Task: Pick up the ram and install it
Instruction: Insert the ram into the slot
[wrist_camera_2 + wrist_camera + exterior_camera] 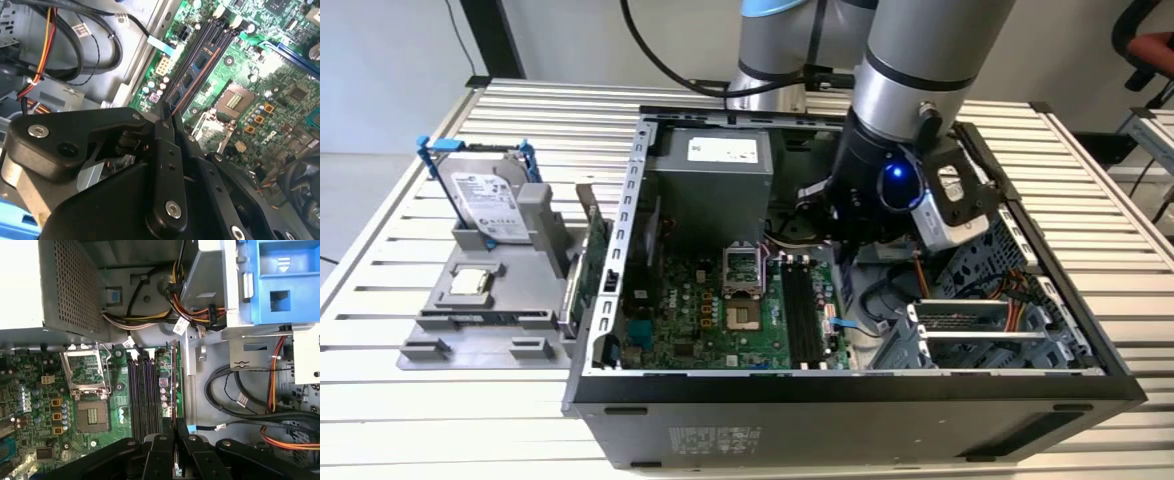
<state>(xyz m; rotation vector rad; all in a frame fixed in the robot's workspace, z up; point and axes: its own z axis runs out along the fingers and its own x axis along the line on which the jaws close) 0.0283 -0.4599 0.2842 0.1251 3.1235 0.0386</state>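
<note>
Gripper (175,429) seemingly around edge-on ram (174,377)

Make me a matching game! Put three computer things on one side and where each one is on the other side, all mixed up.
Things:
1. ram
2. hard drive
3. processor socket

Places:
A. upright on the grey stand, outside the computer case
B. on the green motherboard, beside the memory slots
C. pinched in the gripper

Pairs: 1-C, 2-A, 3-B
</note>
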